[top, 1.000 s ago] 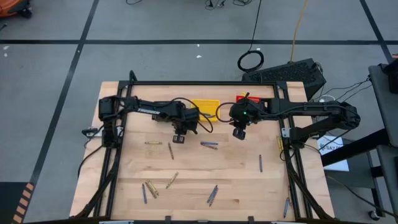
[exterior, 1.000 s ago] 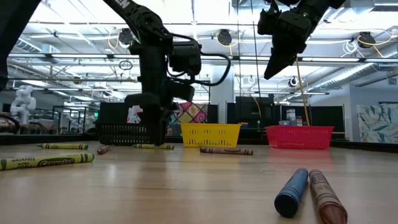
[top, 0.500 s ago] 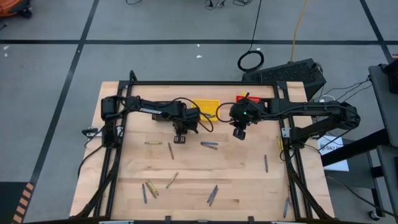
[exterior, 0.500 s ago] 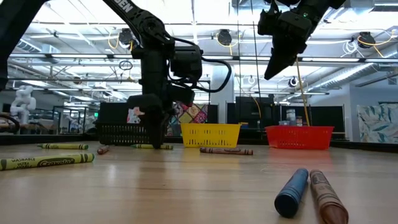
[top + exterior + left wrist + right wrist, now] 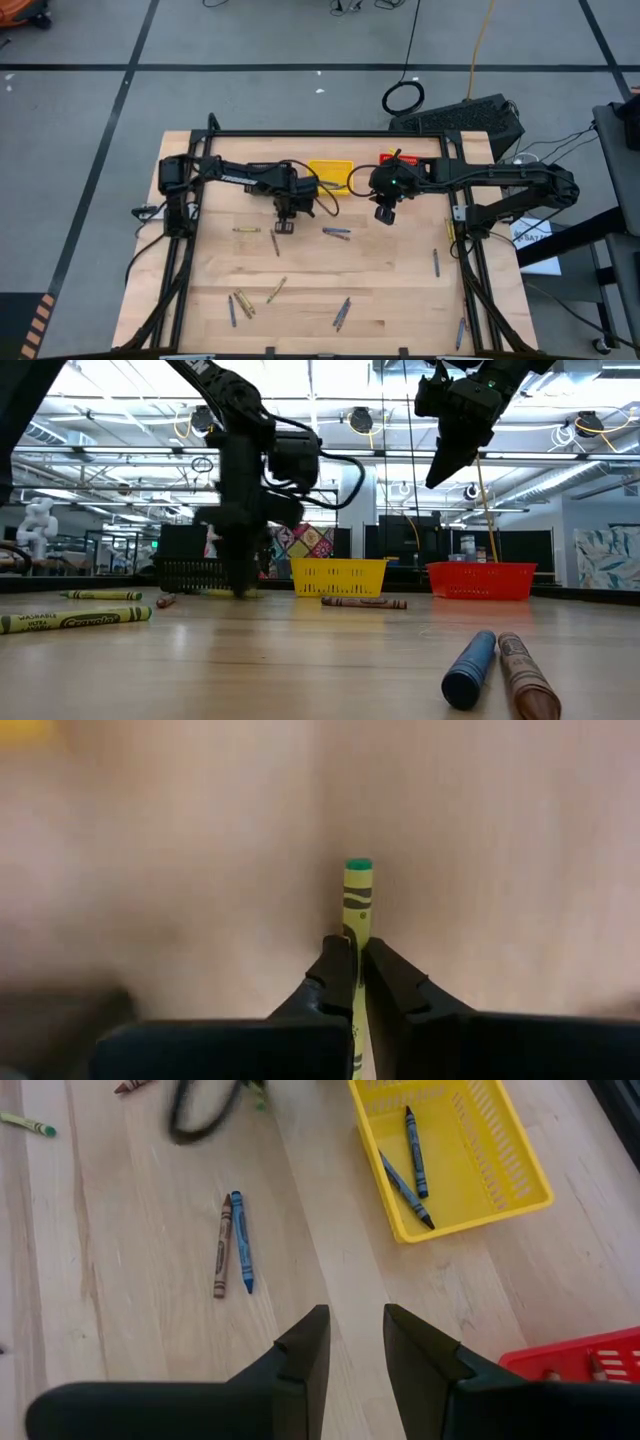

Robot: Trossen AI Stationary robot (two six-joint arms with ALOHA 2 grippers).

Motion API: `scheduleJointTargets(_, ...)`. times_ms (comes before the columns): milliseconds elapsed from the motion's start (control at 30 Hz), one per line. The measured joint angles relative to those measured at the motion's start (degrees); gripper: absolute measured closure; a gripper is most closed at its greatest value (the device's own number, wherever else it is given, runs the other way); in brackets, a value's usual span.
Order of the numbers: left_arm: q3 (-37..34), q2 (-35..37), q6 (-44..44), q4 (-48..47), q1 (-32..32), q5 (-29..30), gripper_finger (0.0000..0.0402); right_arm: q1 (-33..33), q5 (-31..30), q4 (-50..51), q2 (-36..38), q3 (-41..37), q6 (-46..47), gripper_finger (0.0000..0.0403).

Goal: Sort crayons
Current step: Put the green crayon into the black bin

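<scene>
We look across a pale wooden table [image 5: 380,270] scattered with crayons. At the near edge in the low view, a blue crayon [image 5: 470,668] and a brown crayon [image 5: 522,672] lie side by side, touching, both blurred by closeness. On the near left lies a yellow-green crayon [image 5: 75,620].

From above we see more crayons spread over the near half: a cluster at near left [image 5: 240,303], a pair near the middle [image 5: 342,312], one at the right side [image 5: 436,262], and one at the near right corner [image 5: 460,333], partly crossed by the frame rail.

Farther in, the left gripper [image 5: 284,226] is down at the table, its jaws clamped on a yellow crayon [image 5: 356,910] with a green tip; the wrist view shows only the crayon's front half, the rest hidden between the fingers. In the low view this arm is smeared with motion blur. Just right of it lies a blue and brown pair [image 5: 232,1242].

The right gripper [image 5: 441,468] hangs well above the table, jaws apart, holding nothing.

At the far edge stand a black basket [image 5: 192,574], partly hidden behind the left arm, a yellow basket [image 5: 520,1175] holding two blue crayons [image 5: 410,1160], and a red basket [image 5: 480,580], cut off in the right wrist view; its contents are hard to make out.

Beyond the table we see a large hall with ceiling lights and a grey tiled floor [image 5: 250,100].
</scene>
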State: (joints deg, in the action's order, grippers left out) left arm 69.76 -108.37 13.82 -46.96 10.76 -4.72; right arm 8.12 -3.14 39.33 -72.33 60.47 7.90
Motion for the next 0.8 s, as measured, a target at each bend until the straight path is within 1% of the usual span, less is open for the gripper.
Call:
scheduleJointTargets(167, 0.2, 3.9, 0.0, -1.8, 0.1, 0.1, 0.04, 0.0, 0.0, 0.0, 0.0, 0.0, 0.0, 0.0318)
scheduleJointTargets(267, 0.2, 5.5, 0.1, -1.4, -0.1, 0.2, 0.04, 0.0, 0.0, 0.0, 0.0, 0.0, 0.0, 0.0318)
scheduleJointTargets(333, 0.2, 6.8, 1.0, -3.1, 0.2, 0.4, 0.04, 0.0, 0.0, 0.0, 0.0, 0.0, 0.0, 0.0318)
scheduleJointTargets(467, 0.3, 8.2, 3.0, -6.3, 2.1, 2.5, 0.04, 0.0, 0.0, 0.0, 0.0, 0.0, 0.0, 0.0318)
scheduleJointTargets(600, 0.4, 10.3, 3.4, -7.2, 4.4, 2.5, 0.04, 0.0, 0.0, 0.2, 0.0, 0.0, 0.0, 0.0318)
scheduleJointTargets(800, 0.4, 12.7, 6.6, -7.6, 8.5, 2.6, 0.0401, 0.0, 0.0, -0.1, 0.0, 0.0, -0.8, 0.0318)
